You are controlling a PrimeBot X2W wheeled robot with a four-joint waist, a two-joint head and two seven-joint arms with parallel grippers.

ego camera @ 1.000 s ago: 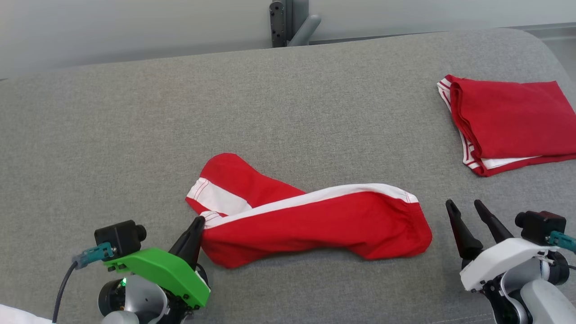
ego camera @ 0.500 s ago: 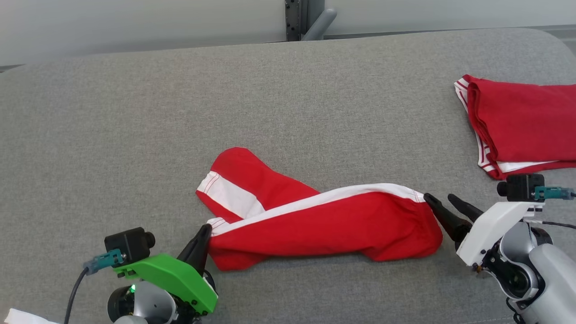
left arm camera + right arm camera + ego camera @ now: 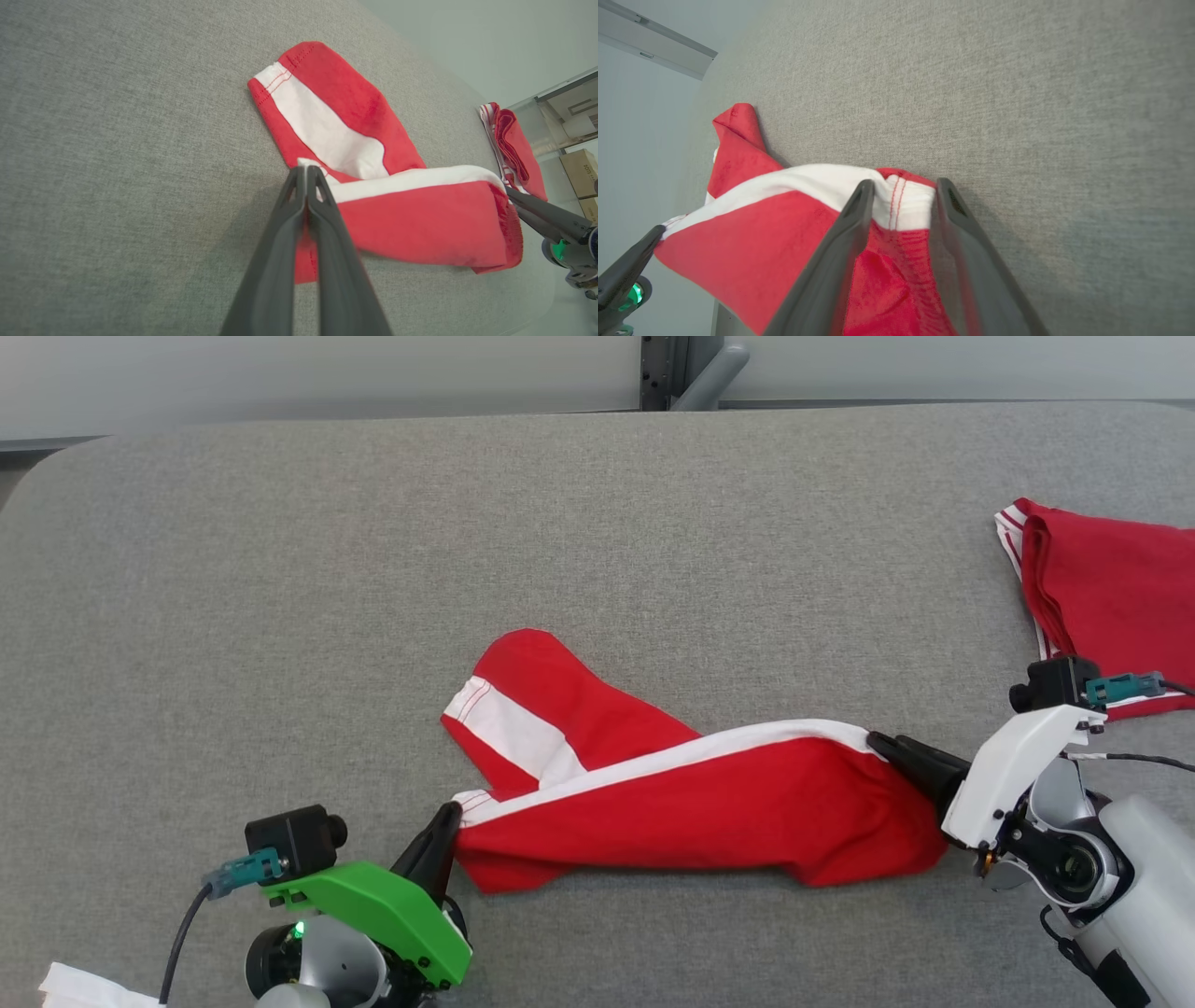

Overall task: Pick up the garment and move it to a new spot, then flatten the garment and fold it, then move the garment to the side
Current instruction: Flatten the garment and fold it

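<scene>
The garment [image 3: 700, 803], red shorts with a white band, lies twisted lengthwise on the grey table [image 3: 373, 569]. My left gripper [image 3: 448, 814] is shut on the garment's left end, and the left wrist view shows the fingertips [image 3: 306, 170] pinching the white hem. My right gripper [image 3: 878, 742] is at the garment's right end. In the right wrist view the two fingers [image 3: 859, 210] stand apart on either side of the white waistband corner [image 3: 901, 200], with cloth between them. The garment's left end is held a little above the table.
A second red garment [image 3: 1111, 597], folded, lies at the table's far right, just beyond my right wrist. A dark post [image 3: 686, 369] stands behind the table's far edge. Something white [image 3: 84, 987] shows at the lower left corner.
My right gripper has moved left from beside the garment onto its right end, and its fingers have drawn closer around the waistband. The head camera has shifted. The left gripper keeps its hold.
</scene>
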